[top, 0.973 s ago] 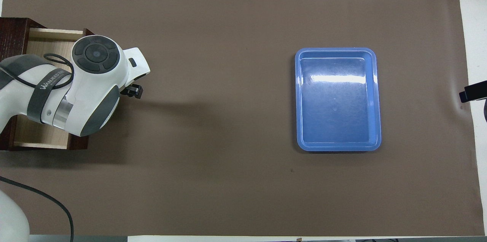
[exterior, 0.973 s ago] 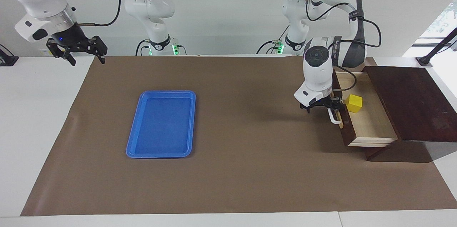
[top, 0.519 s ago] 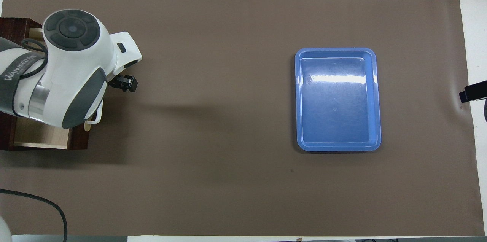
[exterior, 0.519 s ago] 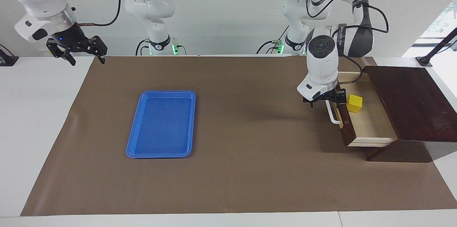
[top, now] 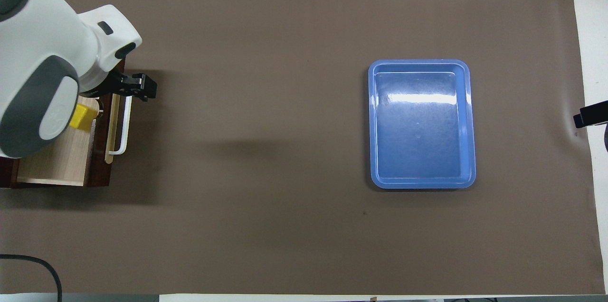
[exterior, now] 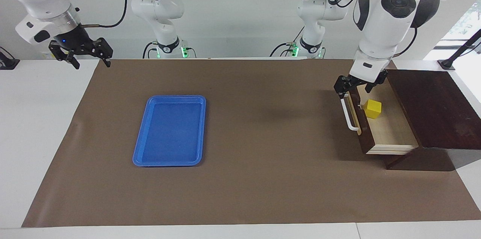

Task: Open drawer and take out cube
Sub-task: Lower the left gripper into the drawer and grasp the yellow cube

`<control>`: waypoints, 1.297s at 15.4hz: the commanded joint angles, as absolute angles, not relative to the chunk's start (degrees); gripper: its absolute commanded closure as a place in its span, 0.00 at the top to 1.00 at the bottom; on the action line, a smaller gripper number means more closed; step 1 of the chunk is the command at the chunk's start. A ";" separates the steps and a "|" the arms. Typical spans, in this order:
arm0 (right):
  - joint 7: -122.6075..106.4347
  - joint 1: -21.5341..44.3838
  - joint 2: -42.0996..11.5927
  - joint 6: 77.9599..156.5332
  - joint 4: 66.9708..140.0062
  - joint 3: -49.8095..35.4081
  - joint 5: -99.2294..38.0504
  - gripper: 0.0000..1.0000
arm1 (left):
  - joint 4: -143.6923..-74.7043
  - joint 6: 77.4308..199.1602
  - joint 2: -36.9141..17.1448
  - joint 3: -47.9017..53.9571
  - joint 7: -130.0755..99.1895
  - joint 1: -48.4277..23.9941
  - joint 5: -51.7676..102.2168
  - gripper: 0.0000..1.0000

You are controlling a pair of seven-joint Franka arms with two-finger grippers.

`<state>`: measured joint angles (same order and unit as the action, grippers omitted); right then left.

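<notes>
The dark brown drawer (exterior: pixel 391 132) stands pulled out of its cabinet at the left arm's end of the table, its white bar handle (exterior: pixel 349 115) free. The yellow cube (exterior: pixel 373 108) lies on the pale drawer floor, in the half nearer the robots. My left gripper (exterior: pixel 355 85) is open and empty, raised over the drawer's front edge high above the cube and the handle's near end. In the overhead view the left arm covers much of the drawer (top: pixel 57 159); part of the cube (top: pixel 80 117) and one fingertip (top: pixel 142 87) show. My right gripper (exterior: pixel 91 60) waits open over the middle of the mat's short edge.
A blue plastic tray (exterior: pixel 171 130) lies on the brown mat toward the right arm's end, also in the overhead view (top: pixel 422 124). The dark cabinet top (exterior: pixel 432 107) overhangs the drawer. The right gripper's tip (top: pixel 589 114) shows at the overhead view's edge.
My left gripper has left the drawer handle and risen straight up. The drawer, cube and right arm have not moved.
</notes>
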<state>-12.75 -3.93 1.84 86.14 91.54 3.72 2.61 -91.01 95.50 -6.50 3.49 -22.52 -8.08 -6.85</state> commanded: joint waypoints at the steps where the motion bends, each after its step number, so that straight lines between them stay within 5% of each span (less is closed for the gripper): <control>1: -11.60 -4.57 2.64 87.01 92.46 3.25 2.99 1.00 | -91.75 95.36 -5.89 3.69 -32.84 -4.76 -5.27 1.00; 8: -11.60 -4.66 2.64 86.92 92.55 3.25 2.99 1.00 | -99.20 99.91 -2.65 3.69 -55.34 5.09 -0.79 1.00; 20: -11.69 -4.40 2.72 87.28 92.64 3.25 2.99 1.00 | -107.22 109.41 -3.25 3.43 -60.47 5.27 -1.49 1.00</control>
